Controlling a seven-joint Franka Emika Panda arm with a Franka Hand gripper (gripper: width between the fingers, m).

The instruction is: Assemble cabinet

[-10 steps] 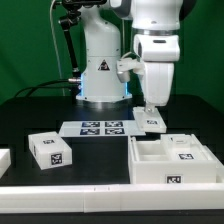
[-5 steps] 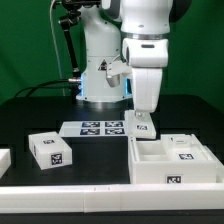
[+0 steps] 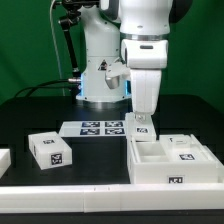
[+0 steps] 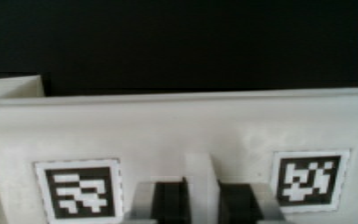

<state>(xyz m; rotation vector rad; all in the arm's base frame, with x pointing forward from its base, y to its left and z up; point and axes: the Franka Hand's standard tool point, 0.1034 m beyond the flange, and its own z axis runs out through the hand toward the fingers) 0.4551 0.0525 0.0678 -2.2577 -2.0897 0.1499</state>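
Note:
The cabinet (image 3: 150, 172), a large white open box with marker tags, lies at the front on the exterior view's right. A small white block (image 3: 186, 152) sits in it. My gripper (image 3: 141, 116) hangs just above the cabinet's back left corner. It is shut on a small white tagged cabinet piece (image 3: 144, 126). In the wrist view this piece (image 4: 176, 130) fills the picture with two markers, and my gripper (image 4: 201, 196) pinches a thin white rib between its dark fingers (image 4: 165, 202).
The marker board (image 3: 98, 127) lies behind and to the left of the cabinet in the exterior view. A loose white tagged block (image 3: 50, 150) sits at the front on the exterior view's left. Another white piece (image 3: 4, 158) shows at the left edge. The robot base (image 3: 100, 75) stands at the back.
My gripper has moved toward the exterior view's left with the small white piece in it, from beyond the cabinet's back edge to over its back left corner. The cabinet was nudged slightly; nothing else moved.

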